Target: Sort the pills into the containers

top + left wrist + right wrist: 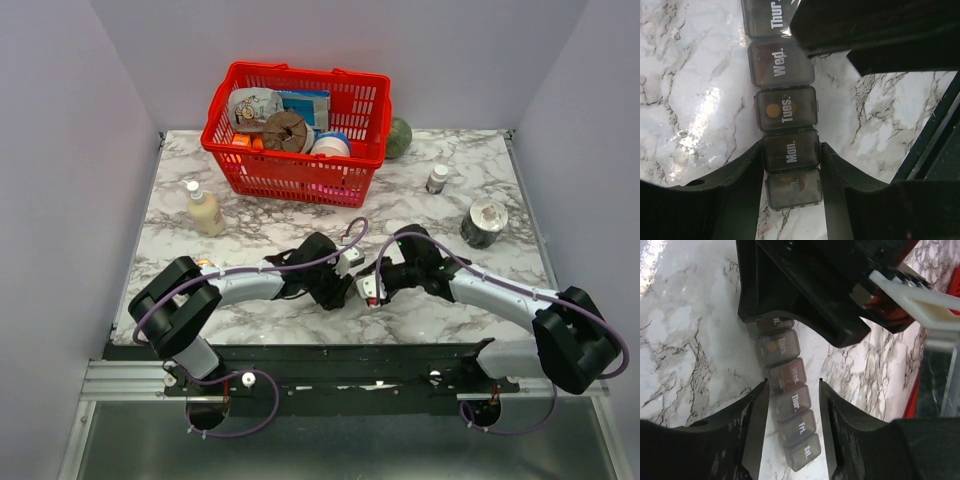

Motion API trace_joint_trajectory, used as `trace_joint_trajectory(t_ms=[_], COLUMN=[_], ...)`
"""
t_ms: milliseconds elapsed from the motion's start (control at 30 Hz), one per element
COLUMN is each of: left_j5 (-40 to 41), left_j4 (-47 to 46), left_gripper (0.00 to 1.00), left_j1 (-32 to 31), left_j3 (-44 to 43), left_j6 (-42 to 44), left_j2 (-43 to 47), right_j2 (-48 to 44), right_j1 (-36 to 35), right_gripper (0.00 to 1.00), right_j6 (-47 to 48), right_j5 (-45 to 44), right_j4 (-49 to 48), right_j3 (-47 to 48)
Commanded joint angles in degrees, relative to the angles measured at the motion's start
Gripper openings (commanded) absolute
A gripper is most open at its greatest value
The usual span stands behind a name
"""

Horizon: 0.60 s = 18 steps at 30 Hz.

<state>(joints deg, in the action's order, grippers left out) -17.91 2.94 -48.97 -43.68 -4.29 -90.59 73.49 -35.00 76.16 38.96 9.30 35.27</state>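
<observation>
The containers are one dark grey strip (785, 112) of day-marked compartments lying on the marble; it also shows in the right wrist view (792, 405). An orange pill (772, 110) shows through the Tues. lid, and an orange shape shows under the end lid. My left gripper (791, 150) is shut on the strip, its fingers (747, 170) pressed on both sides of the Mon. compartment. My right gripper (793, 385) is open and straddles the strip at Thur. and Fri., with a gap on its right side. In the top view both grippers (340, 283) (377, 288) meet mid-table and hide the strip.
A red mesh basket (300, 178) of items stands at the back. A cream bottle (205, 210) is at the left. A small pill bottle (437, 178), an open jar (486, 222) and a green ball (400, 138) are at the right.
</observation>
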Motion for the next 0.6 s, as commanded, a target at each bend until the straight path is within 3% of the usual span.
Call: trace_joint_trajectory(t_ms=[0, 567], left_j5=[-4.32, -7.67], left_j4=[1.28, 1.19], left_gripper=[0.45, 0.43], left_j1=[0.63, 2.04], left_j3=[-0.62, -0.88], left_j6=[-0.01, -0.28], left_j2=[-1.17, -1.87], right_j2=[1.92, 4.29], right_j1=[-1.21, -3.76], right_gripper=[0.52, 0.46], right_j6=[1.18, -0.84], right_j5=[-3.54, -8.90], right_j4=[-3.68, -12.64], right_j3=[-1.07, -2.92])
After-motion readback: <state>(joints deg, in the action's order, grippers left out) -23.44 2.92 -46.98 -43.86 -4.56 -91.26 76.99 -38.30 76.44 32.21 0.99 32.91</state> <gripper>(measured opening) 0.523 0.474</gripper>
